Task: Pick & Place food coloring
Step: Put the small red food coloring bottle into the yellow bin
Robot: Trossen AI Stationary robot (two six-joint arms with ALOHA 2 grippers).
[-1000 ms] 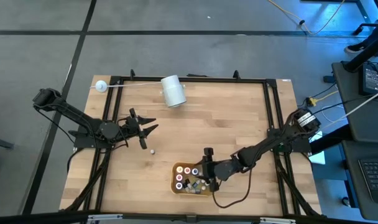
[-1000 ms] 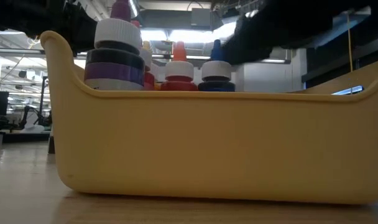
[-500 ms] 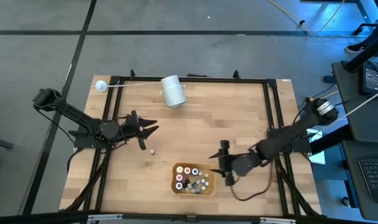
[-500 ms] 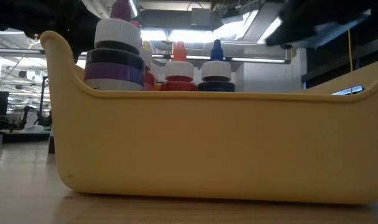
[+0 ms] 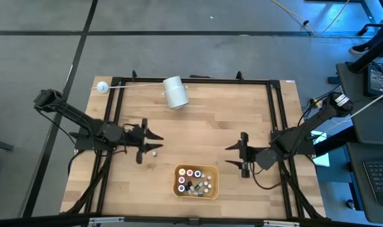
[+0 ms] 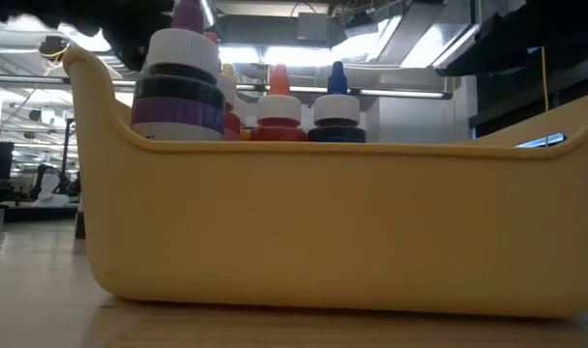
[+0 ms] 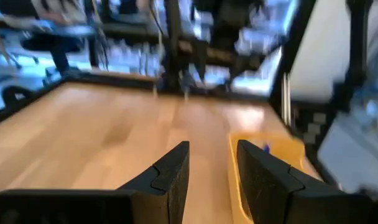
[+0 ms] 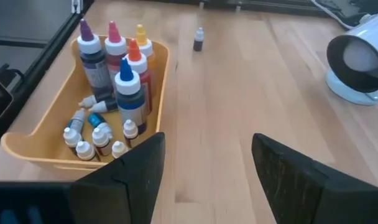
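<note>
Bottle lies loose on table, well below left gripper, fingers spread. Right gripper spread, empty, tray beside it. Risk: fingertip nudge rolls tiny bottle away before pinch.

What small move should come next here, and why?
Probably lower the left claw over the lone small bottle and close. It stands on the table outside the yellow bin; the open right claw has nothing in it.
</note>
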